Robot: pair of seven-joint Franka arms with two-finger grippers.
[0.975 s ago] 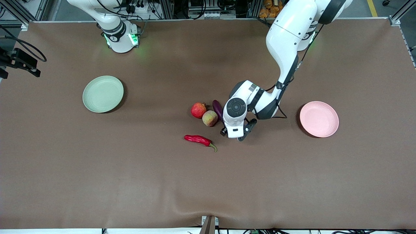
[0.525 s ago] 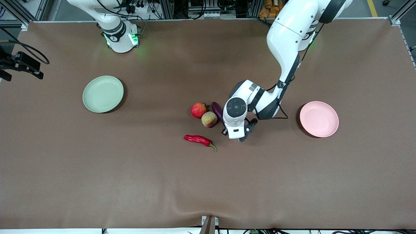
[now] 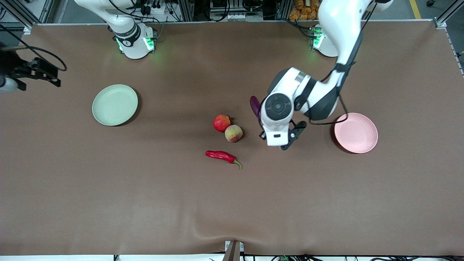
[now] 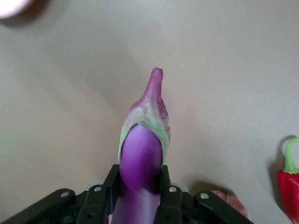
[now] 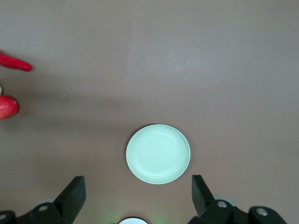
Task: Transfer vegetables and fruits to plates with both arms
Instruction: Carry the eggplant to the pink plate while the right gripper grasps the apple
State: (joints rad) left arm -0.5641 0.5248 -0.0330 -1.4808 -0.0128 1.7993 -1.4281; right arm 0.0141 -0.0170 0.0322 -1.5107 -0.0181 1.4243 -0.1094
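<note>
Count on and over the table: two plates, one green plate (image 3: 115, 104) and one pink plate (image 3: 356, 132). Two vegetables: one purple eggplant (image 4: 141, 158), one red chili pepper (image 3: 222, 157) with a green stem. Two round fruits: one red pomegranate (image 3: 221, 123), one yellow-pink peach (image 3: 233, 133). Four produce items in all, six loose things counting plates. Two white robot arms, each with one black gripper: left gripper (image 4: 138, 196), right gripper (image 5: 137, 198). Two green-lit bases show along the table's edge by the robots.
</note>
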